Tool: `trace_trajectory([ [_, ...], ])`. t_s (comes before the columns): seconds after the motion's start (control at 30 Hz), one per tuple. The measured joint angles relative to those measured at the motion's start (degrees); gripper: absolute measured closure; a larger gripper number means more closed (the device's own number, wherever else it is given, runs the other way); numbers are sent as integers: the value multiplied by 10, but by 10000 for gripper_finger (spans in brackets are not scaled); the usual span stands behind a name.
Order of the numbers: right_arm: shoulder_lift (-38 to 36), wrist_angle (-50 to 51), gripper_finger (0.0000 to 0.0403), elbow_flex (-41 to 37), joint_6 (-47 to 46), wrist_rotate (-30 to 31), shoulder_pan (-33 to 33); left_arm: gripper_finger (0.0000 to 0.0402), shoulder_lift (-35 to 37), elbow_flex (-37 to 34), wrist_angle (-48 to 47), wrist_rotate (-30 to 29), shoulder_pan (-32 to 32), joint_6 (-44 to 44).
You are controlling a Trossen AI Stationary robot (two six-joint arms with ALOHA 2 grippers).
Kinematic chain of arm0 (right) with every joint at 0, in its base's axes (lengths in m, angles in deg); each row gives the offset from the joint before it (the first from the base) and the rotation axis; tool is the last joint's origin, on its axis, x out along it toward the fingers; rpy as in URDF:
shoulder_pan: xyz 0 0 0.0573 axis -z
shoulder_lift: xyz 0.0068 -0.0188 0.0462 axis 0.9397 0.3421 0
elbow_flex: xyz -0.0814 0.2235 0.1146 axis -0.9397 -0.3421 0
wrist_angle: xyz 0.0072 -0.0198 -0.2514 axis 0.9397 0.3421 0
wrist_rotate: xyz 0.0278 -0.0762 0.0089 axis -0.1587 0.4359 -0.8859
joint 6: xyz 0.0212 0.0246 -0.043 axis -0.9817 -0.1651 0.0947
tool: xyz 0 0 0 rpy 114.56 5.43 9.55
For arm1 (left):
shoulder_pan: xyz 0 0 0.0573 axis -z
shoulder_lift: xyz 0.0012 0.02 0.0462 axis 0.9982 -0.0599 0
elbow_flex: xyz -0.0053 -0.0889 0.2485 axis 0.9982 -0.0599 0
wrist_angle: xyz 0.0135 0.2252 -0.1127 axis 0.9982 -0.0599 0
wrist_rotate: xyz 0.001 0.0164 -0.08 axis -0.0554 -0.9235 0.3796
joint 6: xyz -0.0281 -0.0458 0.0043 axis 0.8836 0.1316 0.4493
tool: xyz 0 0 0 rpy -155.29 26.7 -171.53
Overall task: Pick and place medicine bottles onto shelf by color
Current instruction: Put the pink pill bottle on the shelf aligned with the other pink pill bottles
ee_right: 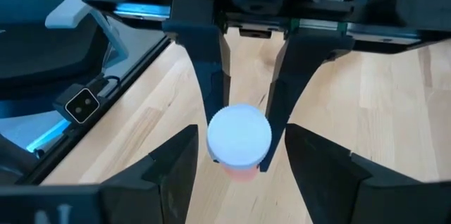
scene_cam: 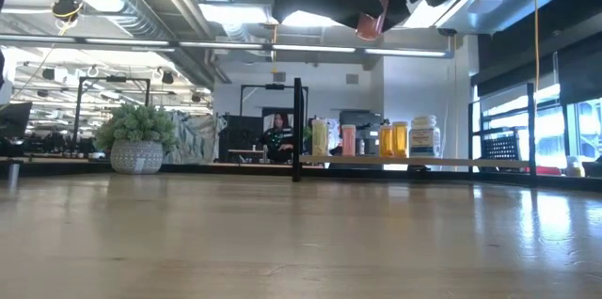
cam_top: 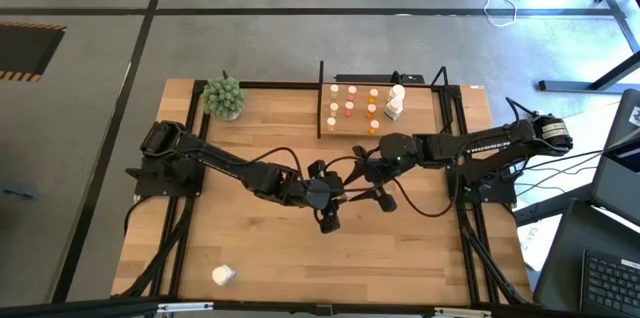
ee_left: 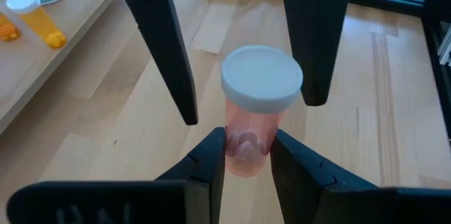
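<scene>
A pink medicine bottle (ee_left: 248, 146) with a white cap (ee_left: 262, 77) hangs high over the table's middle, and my left gripper (ee_left: 248, 155) is shut on it. My right gripper (ee_right: 241, 143) faces it from the table's right and is open, one finger on each side of the cap (ee_right: 239, 134) with a gap showing. In the low view the bottle (scene_cam: 370, 23) shows under the dark grippers at the top. The shelf (cam_top: 425, 113) stands at the far right and carries several small orange, pink and pale bottles with white tops, plus a larger white one (cam_top: 396, 101). My left gripper pinches the bottle's pink body (ee_left: 246, 162), below the cap, between its two fingers (ee_left: 210, 159). The fingers come slanting down from the table's left. The bottle is lifted clear of the table, with its cap end sticking out beyond the fingertips toward my right gripper.
A green spiky plant ball (cam_top: 224, 98) sits at the far left of the table. A lone white bottle (cam_top: 222, 276) lies near the front left edge. Black frame rails run along both sides of the table, and cables hang between the arms.
</scene>
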Motion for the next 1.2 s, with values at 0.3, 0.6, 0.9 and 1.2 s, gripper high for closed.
trace_trajectory([
  [0.3,0,0,241,0,1,0,0,312,0,0,0,-1,0,0],
  [0.6,0,0,291,0,3,-1,0,312,0,0,0,-1,-1,0],
  [0.9,-1,-1,292,0,3,-2,0,312,0,0,9,0,-1,0],
  [1.2,-1,0,293,0,0,-2,0,302,0,0,11,4,-7,34],
])
